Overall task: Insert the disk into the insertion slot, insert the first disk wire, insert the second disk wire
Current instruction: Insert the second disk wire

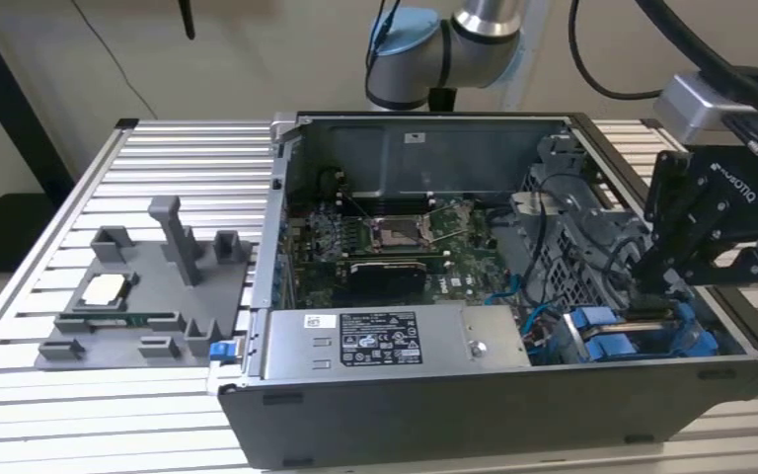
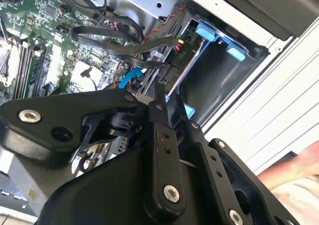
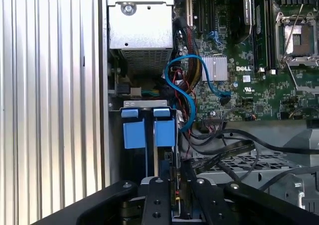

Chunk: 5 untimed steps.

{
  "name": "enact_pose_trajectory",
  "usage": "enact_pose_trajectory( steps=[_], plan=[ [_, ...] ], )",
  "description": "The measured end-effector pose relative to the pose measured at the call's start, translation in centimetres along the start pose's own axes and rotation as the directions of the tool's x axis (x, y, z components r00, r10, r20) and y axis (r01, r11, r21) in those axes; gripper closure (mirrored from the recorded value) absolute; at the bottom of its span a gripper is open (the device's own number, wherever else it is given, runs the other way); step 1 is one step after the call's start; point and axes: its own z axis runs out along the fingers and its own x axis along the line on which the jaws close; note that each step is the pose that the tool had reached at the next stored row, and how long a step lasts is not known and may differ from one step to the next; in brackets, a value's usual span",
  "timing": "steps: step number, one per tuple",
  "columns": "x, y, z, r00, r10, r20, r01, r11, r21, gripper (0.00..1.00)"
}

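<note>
Exterior view: gripper (image 1: 655, 286) reaches into the disk (image 1: 643, 336) bay, jaws' state hidden.

Robotics laboratory or test bench. An open desktop computer case (image 1: 485, 296), motherboard (image 1: 393, 237) exposed, lies on a ribbed aluminium-profile table (image 1: 37, 395). On the exterior view's left stands a grey moulded parts fixture (image 1: 142, 296). At the far side, an industrial robot arm (image 1: 445, 49) and hanging cables (image 1: 590, 59) rise before a plain wall.
</note>
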Motion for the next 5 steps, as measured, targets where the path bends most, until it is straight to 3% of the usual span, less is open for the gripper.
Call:
enact_pose_trajectory(
  steps=[5],
  plan=[
    [0.00,0.01,-0.03,1.0000,0.000,-0.0002,0.000,1.0000,0.0000,0.76]
  ],
)
